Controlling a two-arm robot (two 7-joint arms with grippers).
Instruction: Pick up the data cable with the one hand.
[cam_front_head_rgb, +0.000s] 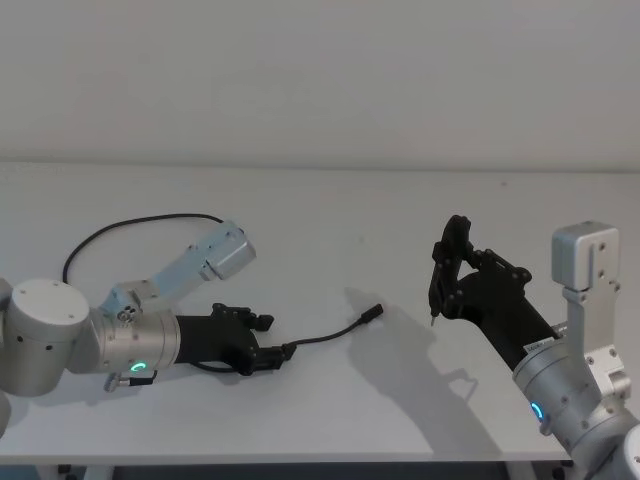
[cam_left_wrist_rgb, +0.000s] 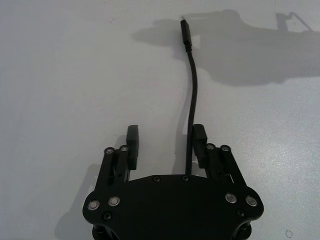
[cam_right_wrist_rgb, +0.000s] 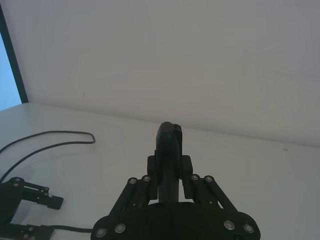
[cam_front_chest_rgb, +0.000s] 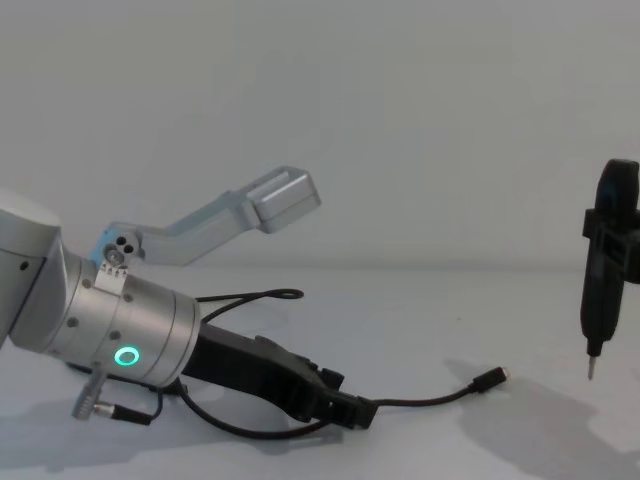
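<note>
**Data cable (cam_left_wrist_rgb: 193, 90) between the spread jaws of the left gripper, not gripped**

Left gripper (cam_left_wrist_rgb: 166, 136): jaws released, set wide apart. In the left wrist view the data cable runs lengthwise through the gap. It lies close along the inner side of one finger (cam_left_wrist_rgb: 200, 136) and well apart from the other. Whether it touches that finger cannot be told. Nothing is clamped.

The gripper sits low over the white table (cam_front_head_rgb: 330, 210). In the chest view its fingertips (cam_front_chest_rgb: 350, 410) are close to the surface.

Ahead of the fingertips the cable lies on the table, bending gently. It ends in a small dark plug (cam_front_head_rgb: 372, 314) near the table's middle, between the two arms. Back from the jaws it passes under the gripper body. A further length shows as a wide loop (cam_front_head_rgb: 140, 219) on the table beyond the left arm.

The left wrist is a silver cylinder with a lit green ring (cam_front_chest_rgb: 126, 356).

Right gripper (cam_right_wrist_rgb: 170, 165): jaws clenched on a slim dark tool (cam_right_wrist_rgb: 169, 137), held upright. In the chest view the tool's small tip (cam_front_chest_rgb: 590, 372) points down and hangs above the table, well apart from the plug. The right arm is on the robot's right, clear of the cable.
</note>
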